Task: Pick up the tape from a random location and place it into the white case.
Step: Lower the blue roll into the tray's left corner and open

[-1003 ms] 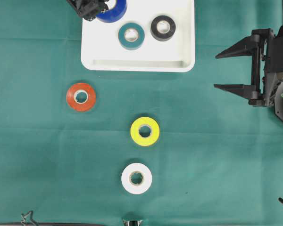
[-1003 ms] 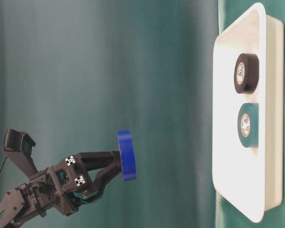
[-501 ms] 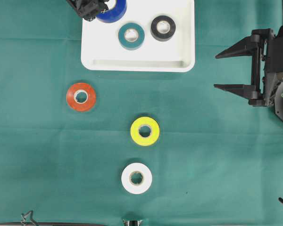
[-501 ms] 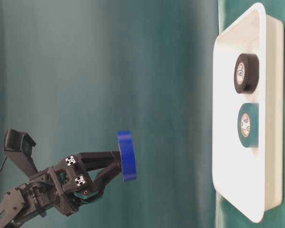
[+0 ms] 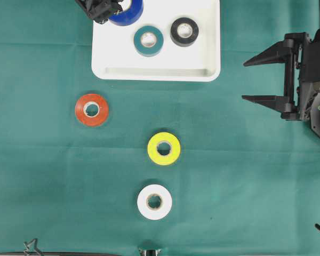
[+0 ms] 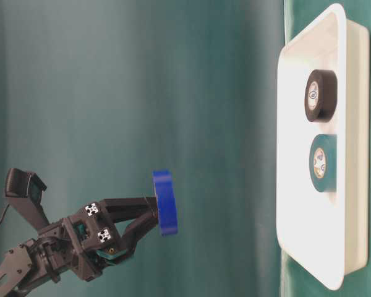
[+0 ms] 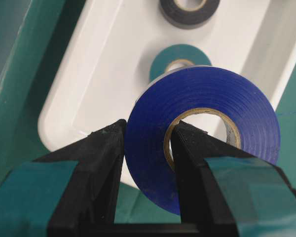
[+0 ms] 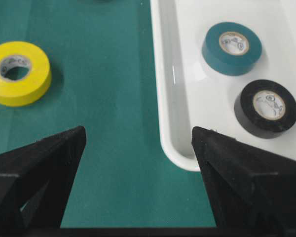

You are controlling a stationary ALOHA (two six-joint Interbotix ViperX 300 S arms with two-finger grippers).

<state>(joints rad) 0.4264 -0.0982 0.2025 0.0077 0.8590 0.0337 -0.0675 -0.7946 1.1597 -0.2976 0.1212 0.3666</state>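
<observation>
Three tape rolls (image 5: 154, 201) dot green cloth (image 5: 245, 186) — left tool (image 7: 147, 143) grasps blue tape (image 7: 207, 98), right tool (image 5: 244, 81) gapes.

Glossy white plastic case (image 5: 156, 72), matt green cloth (image 5: 245, 176), smooth vinyl-looking blue tape (image 7: 202, 98).

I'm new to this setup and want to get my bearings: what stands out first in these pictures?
The left gripper holds a blue tape roll in the air above the white case, pinching its wall with one finger through the core. Teal and black rolls lie in the case; red, yellow and white rolls wait on the green cloth. The right gripper stands open at the right.
</observation>
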